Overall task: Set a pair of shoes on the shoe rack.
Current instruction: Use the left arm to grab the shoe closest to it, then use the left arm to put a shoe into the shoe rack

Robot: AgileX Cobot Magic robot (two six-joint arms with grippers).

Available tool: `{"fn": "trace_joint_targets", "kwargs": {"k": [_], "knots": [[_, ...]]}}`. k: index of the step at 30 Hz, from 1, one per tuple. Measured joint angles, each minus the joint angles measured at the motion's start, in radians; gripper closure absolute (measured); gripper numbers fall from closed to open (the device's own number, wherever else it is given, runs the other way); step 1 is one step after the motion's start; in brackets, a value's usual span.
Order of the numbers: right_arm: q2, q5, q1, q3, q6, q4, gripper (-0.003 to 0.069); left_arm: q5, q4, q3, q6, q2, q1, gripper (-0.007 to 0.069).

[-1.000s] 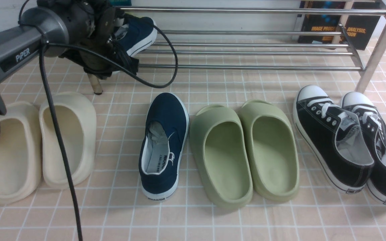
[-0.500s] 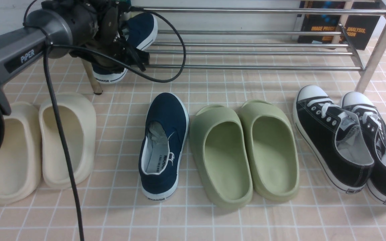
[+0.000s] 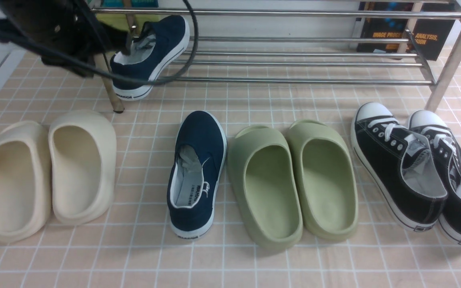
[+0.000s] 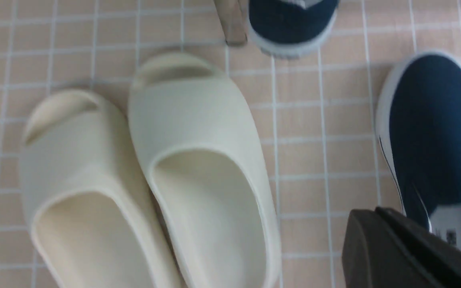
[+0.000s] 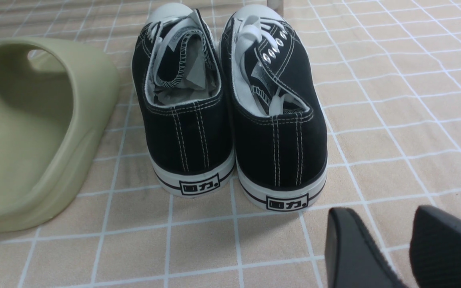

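One navy slip-on shoe (image 3: 150, 56) lies tilted on the lower bars of the chrome shoe rack (image 3: 294, 62), toe up on the bars and heel low beside the rack's left leg. Its heel (image 4: 290, 22) also shows in the left wrist view. The other navy shoe (image 3: 196, 172) (image 4: 434, 132) stands on the tiled floor between the slides. My left arm (image 3: 50, 28) hangs high at the far left, apart from the racked shoe. My left gripper (image 4: 378, 214) is shut and holds nothing. My right gripper (image 5: 380, 212) is open above bare tiles.
Cream slides (image 3: 46, 172) (image 4: 198, 160) sit left of the floor shoe, green slides (image 3: 290, 180) (image 5: 34, 132) right of it. Black lace-up sneakers (image 3: 414, 172) (image 5: 230, 112) stand by the rack's right leg (image 3: 450, 60). A cable (image 3: 166, 76) loops before the racked shoe. Books (image 3: 406, 32) lean behind the rack.
The navy shoe went from hanging in my left gripper to resting on the rack bars. My left arm has since drawn back up and to the left, away from it.
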Motion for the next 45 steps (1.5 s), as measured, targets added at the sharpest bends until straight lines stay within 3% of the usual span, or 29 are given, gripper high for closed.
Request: {"fn": "trace_joint_targets", "kwargs": {"k": [5, 7, 12, 18, 21, 24, 27, 29, 33, 34, 35, 37, 38, 45], "knots": [[0.000, 0.000, 0.000, 0.000, 0.000, 0.000, 0.0421, -0.090, -0.051, 0.292, 0.043, -0.061, -0.125, 0.0603], [0.000, 0.000, 0.000, 0.000, 0.000, 0.000, 0.0421, -0.133, -0.051, 0.343, 0.042, -0.053, -0.195, 0.0601], [0.000, 0.000, 0.000, 0.000, 0.000, 0.000, 0.0421, -0.230, -0.033, 0.365, -0.056, -0.006, -0.257, 0.0571], [0.000, 0.000, 0.000, 0.000, 0.000, 0.000, 0.0421, -0.247, -0.039, 0.365, -0.109, 0.039, -0.227, 0.0417], [0.000, 0.000, 0.000, 0.000, 0.000, 0.000, 0.0421, -0.250, -0.071, 0.365, -0.114, 0.079, -0.187, 0.0263], [0.000, 0.000, 0.000, 0.000, 0.000, 0.000, 0.0421, -0.266, -0.100, 0.365, -0.115, 0.127, -0.168, 0.0169], [0.000, 0.000, 0.000, 0.000, 0.000, 0.000, 0.0421, -0.294, -0.139, 0.365, -0.108, 0.185, -0.167, 0.0141], [0.000, 0.000, 0.000, 0.000, 0.000, 0.000, 0.0421, -0.301, -0.158, 0.365, -0.094, 0.211, -0.167, 0.0151], [0.000, 0.000, 0.000, 0.000, 0.000, 0.000, 0.0421, -0.326, -0.181, 0.365, -0.070, 0.237, -0.167, 0.0255], [0.000, 0.000, 0.000, 0.000, 0.000, 0.000, 0.0421, -0.327, -0.182, 0.360, -0.064, 0.238, -0.167, 0.0358], [0.000, 0.000, 0.000, 0.000, 0.000, 0.000, 0.0421, -0.325, -0.182, 0.358, -0.064, 0.238, -0.167, 0.0371], [0.000, 0.000, 0.000, 0.000, 0.000, 0.000, 0.0421, -0.290, -0.144, 0.330, -0.062, 0.237, -0.167, 0.0534], [0.000, 0.000, 0.000, 0.000, 0.000, 0.000, 0.0421, -0.265, -0.117, 0.311, -0.062, 0.234, -0.167, 0.0569], [0.000, 0.000, 0.000, 0.000, 0.000, 0.000, 0.0421, -0.083, -0.023, 0.099, -0.058, 0.231, -0.124, 0.0594]]}}
